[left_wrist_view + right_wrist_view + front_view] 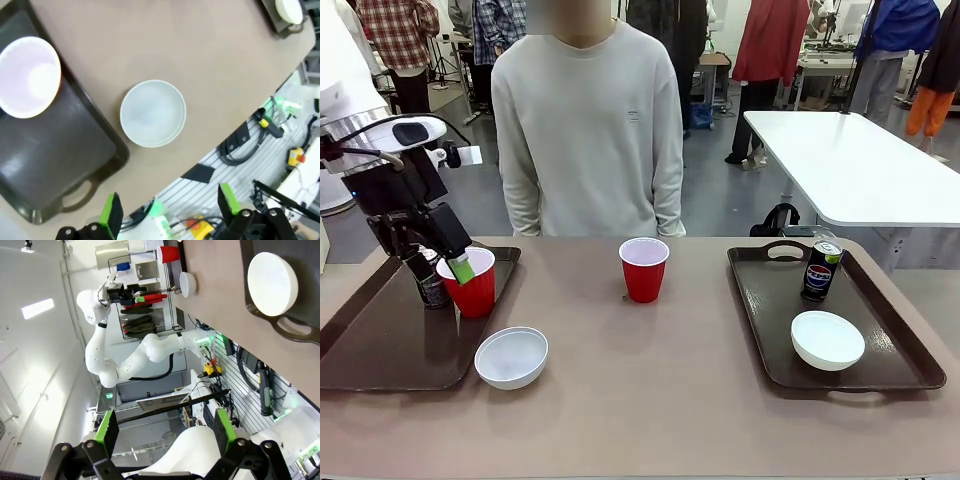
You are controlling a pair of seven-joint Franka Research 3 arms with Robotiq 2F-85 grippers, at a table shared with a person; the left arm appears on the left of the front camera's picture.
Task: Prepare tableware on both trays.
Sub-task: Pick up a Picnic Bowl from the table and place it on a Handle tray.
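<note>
Start at the left gripper (pixel 442 266). Its jaws stand wide apart with nothing between the green pads (pixel 111 216), and it hangs over the left tray (pixel 380 350).

Just beside the gripper you will find one red cup (pixel 472 283) upright on that tray. The black-green can (pixel 430 290) is partly hidden behind the fingers. A white bowl (pixel 512 356) sits on the table (pixel 680 400) just beside the tray's near right corner; you cannot tell whether it touches the rim.

The second red cup (pixel 644 268) stands on bare table between the two trays.

The right gripper (pixel 166 430) is likewise spread wide and empty.

The right tray (pixel 900 350) carries the Pepsi can (pixel 821 268) upright at its far end. The second white bowl (pixel 828 340) is on the robot's side of the can.

A person (pixel 585 130) stands at the far edge.
</note>
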